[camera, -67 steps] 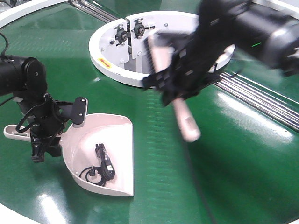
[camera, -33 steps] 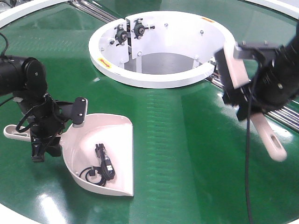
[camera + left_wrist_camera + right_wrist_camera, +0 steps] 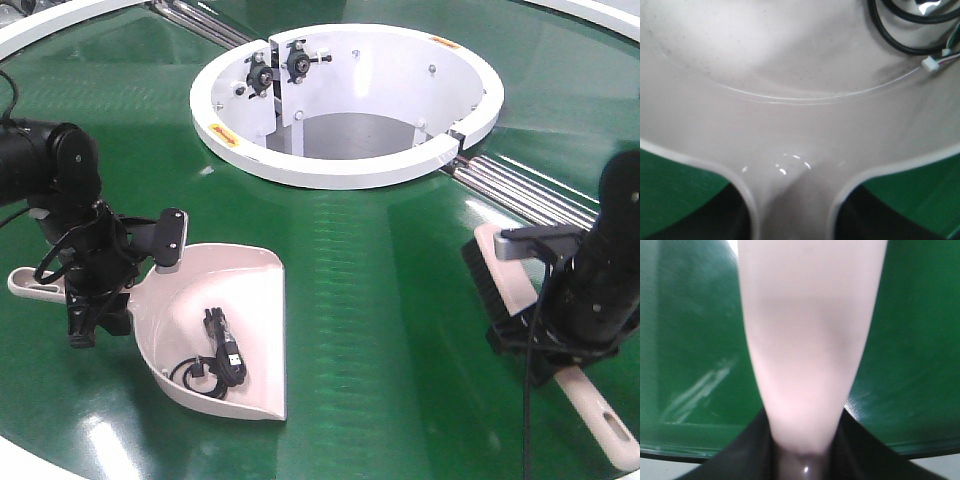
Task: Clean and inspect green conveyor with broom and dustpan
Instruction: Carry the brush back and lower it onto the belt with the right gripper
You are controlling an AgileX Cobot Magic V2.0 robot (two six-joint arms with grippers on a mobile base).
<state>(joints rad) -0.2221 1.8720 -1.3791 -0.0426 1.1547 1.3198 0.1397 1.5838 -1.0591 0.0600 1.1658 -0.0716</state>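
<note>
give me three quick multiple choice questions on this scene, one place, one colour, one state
1. Where is the black cable? A in the dustpan B in a bucket C on a hook
2. What colour is the belt? A blue B green C grey
3. What is the right pincer doing? A hanging open B gripping the broom C gripping the dustpan
Answers: 1 A, it lies coiled in the scoop. 2 B, its surface is glossy green. 3 B, closed on the broom's handle.

Glossy green conveyor (image 3: pixel 380 260), smooth plastic dustpan (image 3: pixel 255 290)
</note>
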